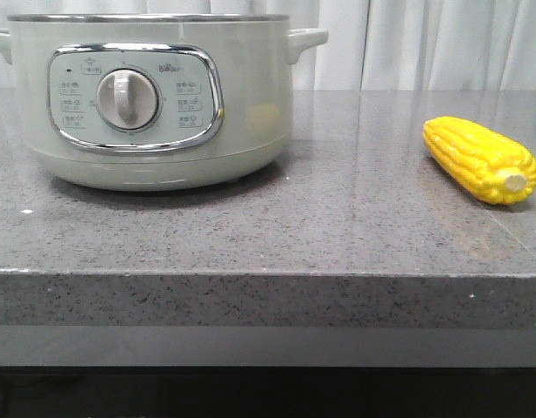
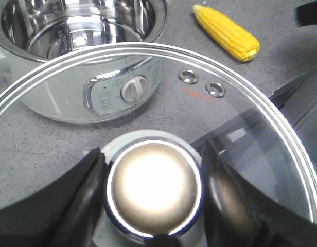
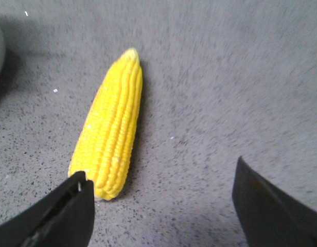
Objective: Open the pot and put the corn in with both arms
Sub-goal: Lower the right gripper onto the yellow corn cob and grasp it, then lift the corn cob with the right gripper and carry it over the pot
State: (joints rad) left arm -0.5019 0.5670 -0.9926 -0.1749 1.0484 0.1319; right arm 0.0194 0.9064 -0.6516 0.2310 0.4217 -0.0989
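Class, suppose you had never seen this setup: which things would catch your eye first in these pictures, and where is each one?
The pale grey-green pot fills the left of the counter, its shiny steel inside open to view. Its glass lid is held up off it, the left gripper shut on the lid's knob. The bright yellow corn lies on the counter at the right, with the open right gripper hovering just above it.

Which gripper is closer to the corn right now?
Right. The right gripper hangs open just above the corn; the left gripper holds the lid by its knob, farther off.
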